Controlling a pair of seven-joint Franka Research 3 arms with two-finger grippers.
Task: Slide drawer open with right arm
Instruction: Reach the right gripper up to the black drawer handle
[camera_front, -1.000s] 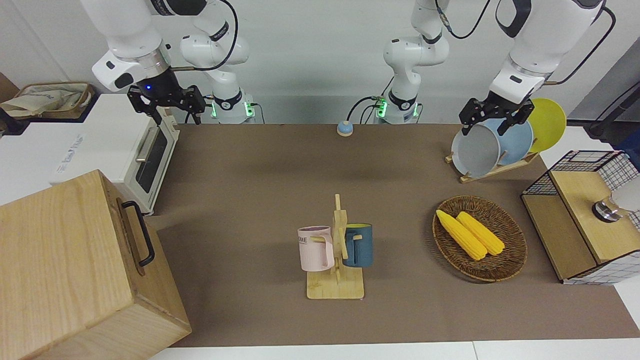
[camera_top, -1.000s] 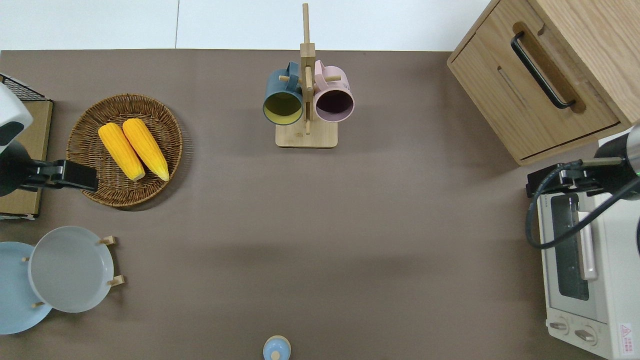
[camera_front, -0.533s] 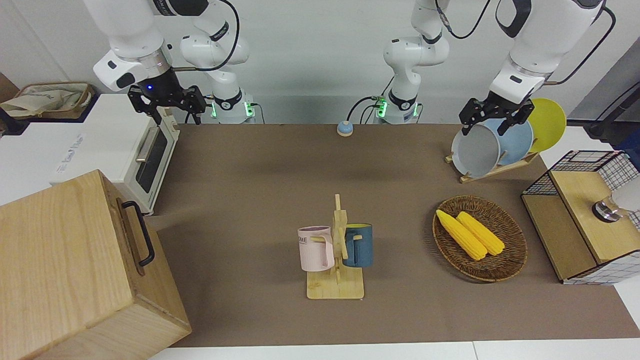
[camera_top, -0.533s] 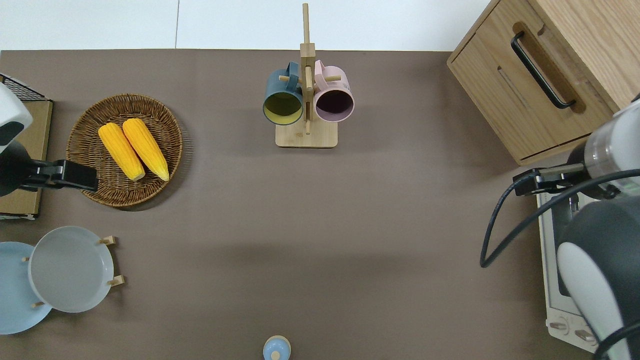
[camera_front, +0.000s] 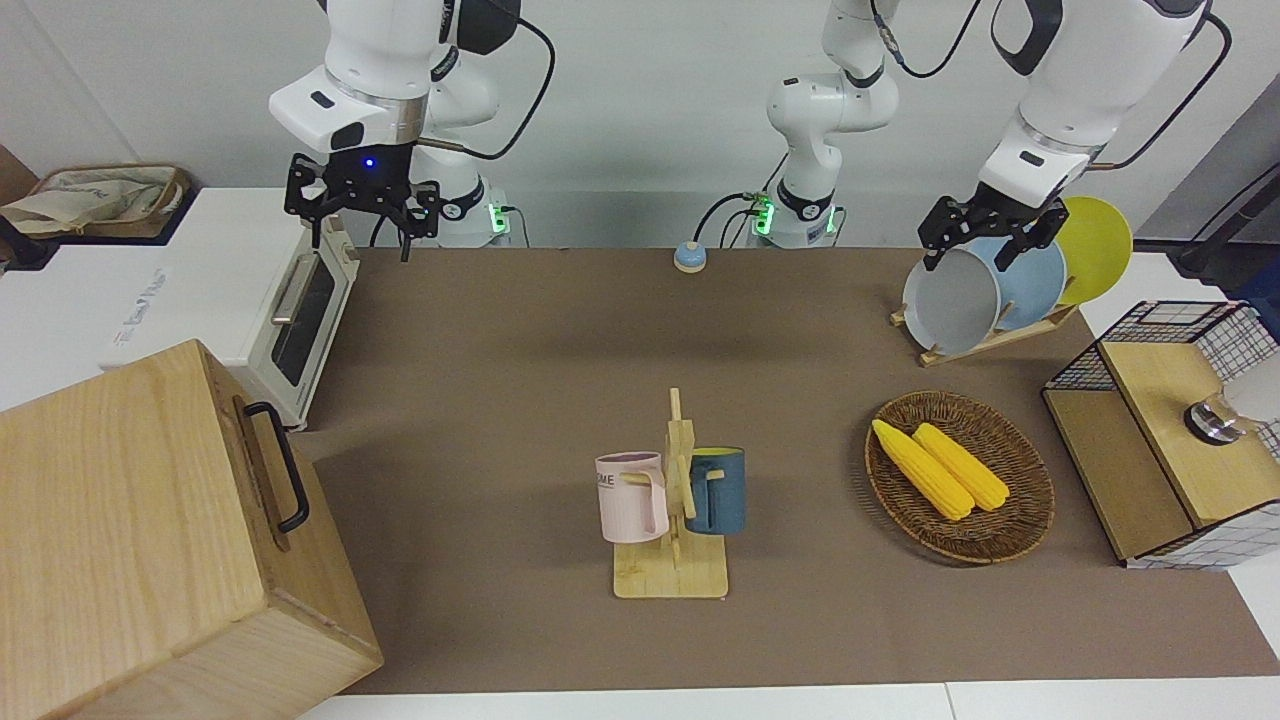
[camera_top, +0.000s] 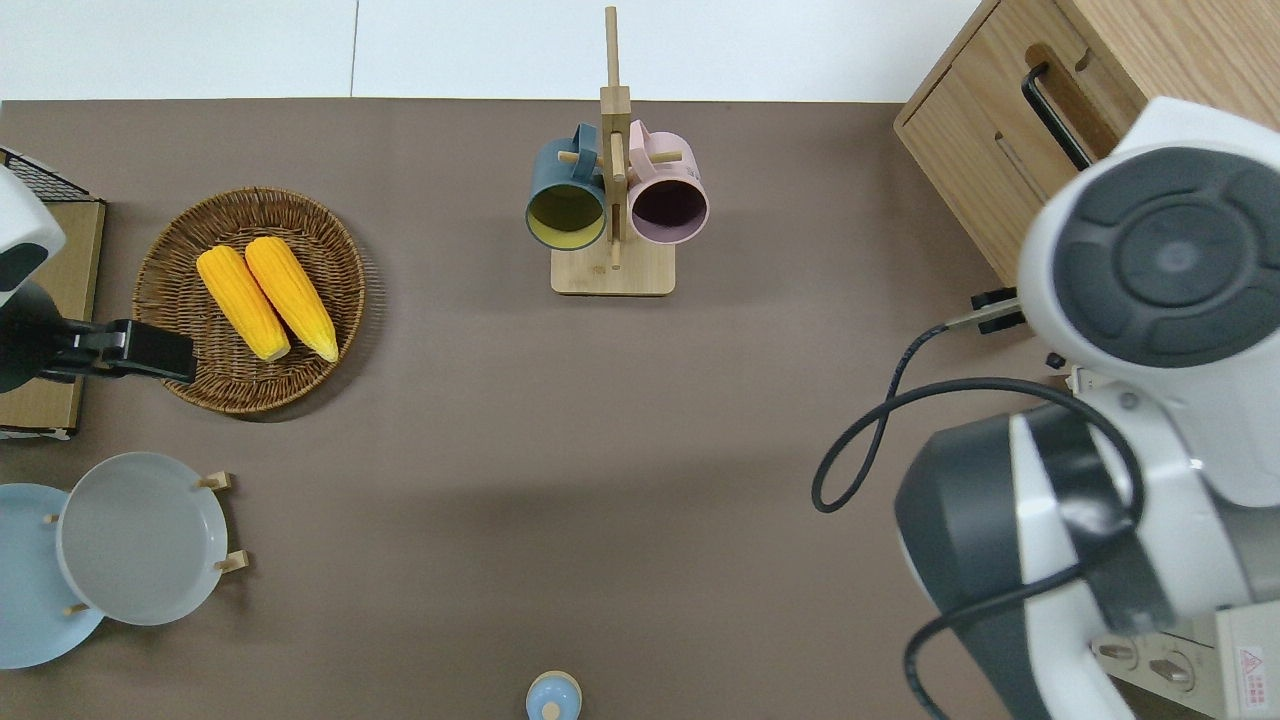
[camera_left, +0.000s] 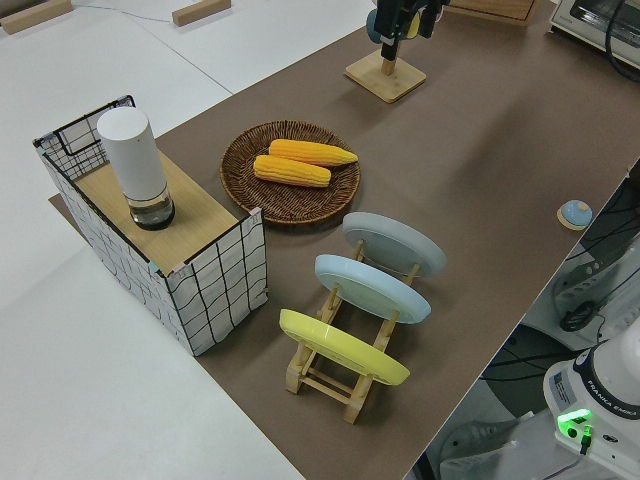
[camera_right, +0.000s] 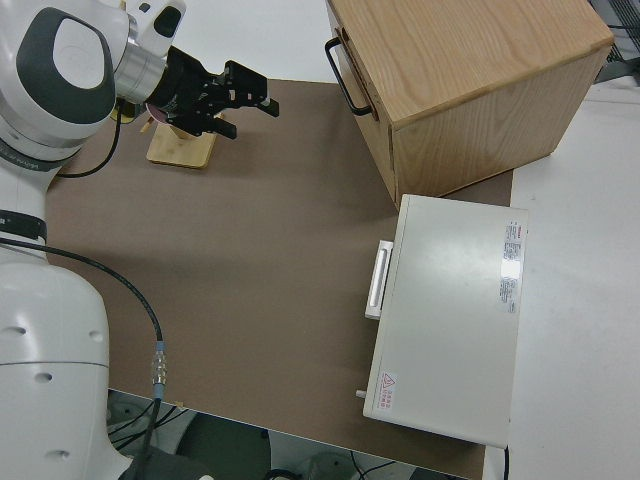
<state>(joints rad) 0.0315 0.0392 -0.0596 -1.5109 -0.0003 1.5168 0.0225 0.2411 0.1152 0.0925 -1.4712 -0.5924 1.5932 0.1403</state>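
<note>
Two arms stand at the table, and only the right gripper (camera_front: 361, 215) is at work, raised in the air with its blue wrist light lit. Its jaws are spread apart and hold nothing, as the right side view (camera_right: 245, 103) also shows. In the overhead view the gripper itself is hidden under the arm's own bulk, so exactly what it hangs over cannot be told there; only a black tip pokes out beside the cabinet (camera_top: 990, 190).

Well apart from the jaws, toward the right arm's end of the table, the drawer (camera_front: 270, 470) sits shut in the pale wooden cabinet (camera_front: 130, 540), its black bar handle (camera_front: 282, 463) untouched. In the overhead view the arm covers only part of the drawer front (camera_top: 985, 165) and the lower end of the handle (camera_top: 1050, 105). The toaster oven (camera_front: 290, 315) stands just beside the jaws, largely hidden overhead too. The left arm is parked.
</note>
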